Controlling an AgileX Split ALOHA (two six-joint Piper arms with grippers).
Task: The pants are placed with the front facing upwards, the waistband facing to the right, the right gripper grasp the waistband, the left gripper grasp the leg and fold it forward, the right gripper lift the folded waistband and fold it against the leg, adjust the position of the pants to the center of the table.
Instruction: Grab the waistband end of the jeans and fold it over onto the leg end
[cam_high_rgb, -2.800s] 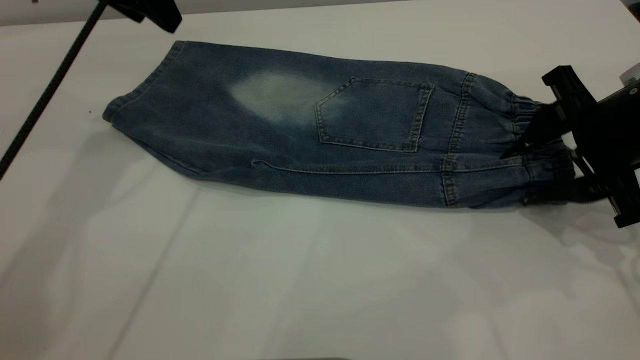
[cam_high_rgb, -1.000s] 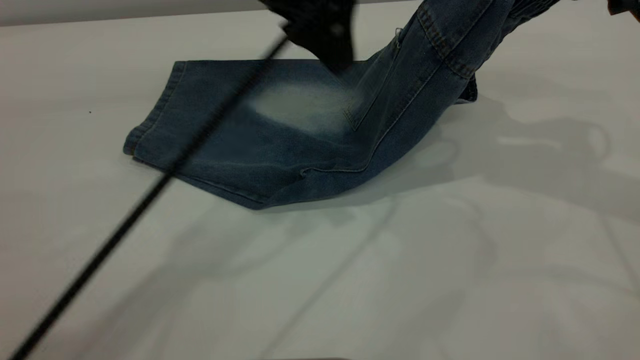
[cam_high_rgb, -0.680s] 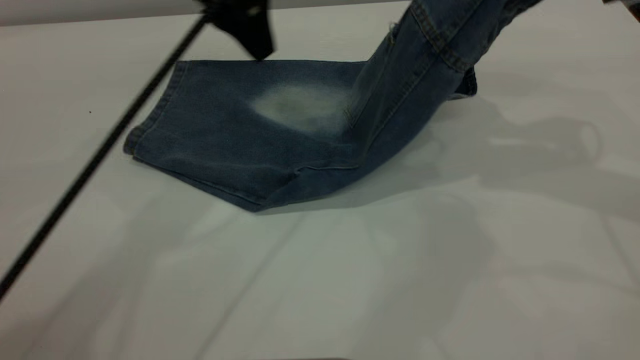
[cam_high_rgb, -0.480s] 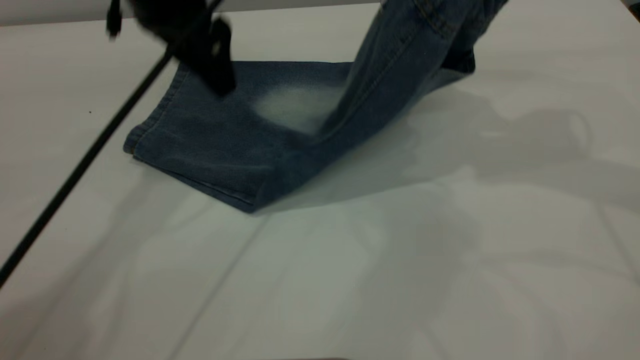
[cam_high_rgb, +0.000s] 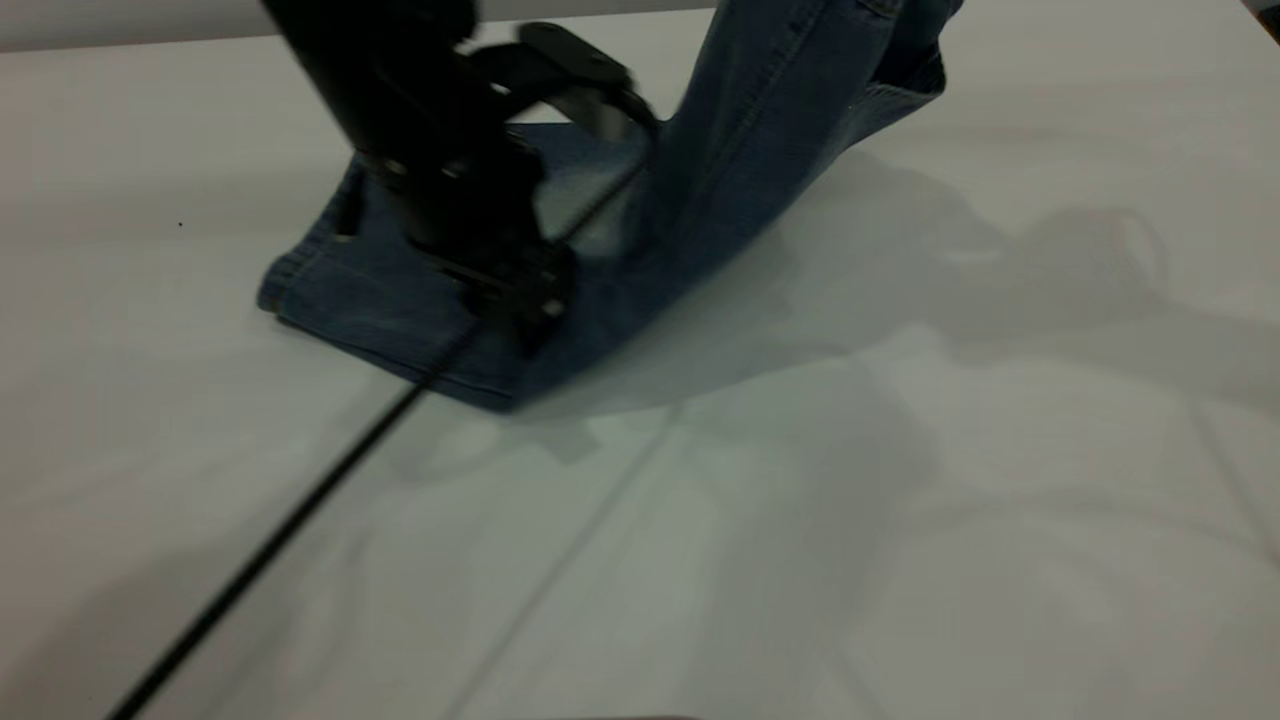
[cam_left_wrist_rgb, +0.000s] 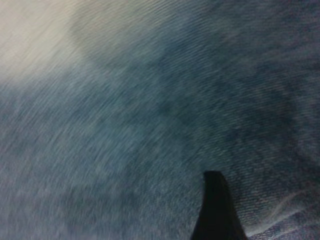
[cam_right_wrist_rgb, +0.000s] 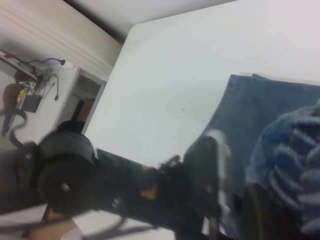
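The pants (cam_high_rgb: 740, 150), blue denim, are half raised: the leg end (cam_high_rgb: 340, 290) lies flat on the white table (cam_high_rgb: 900, 500), and the rest rises steeply out of the exterior view's top edge. The ruched waistband (cam_right_wrist_rgb: 295, 150) shows only in the right wrist view, where my right gripper (cam_right_wrist_rgb: 272, 205) is shut on it high above the table. My left gripper (cam_high_rgb: 525, 300) is down on the flat leg part, close to the fold line. The left wrist view is filled with denim (cam_left_wrist_rgb: 150, 125) at very close range.
A thin black cable (cam_high_rgb: 270, 540) runs from the left arm across the table toward the front left. The left arm's black body (cam_right_wrist_rgb: 70, 175) crosses the right wrist view. Beyond the table's far edge stand a wall and a cabinet (cam_right_wrist_rgb: 85, 95).
The right gripper has carried the waistband up and leftward, so the raised denim stands steeper. The left gripper swung across the pants and dropped onto the leg near the fold.
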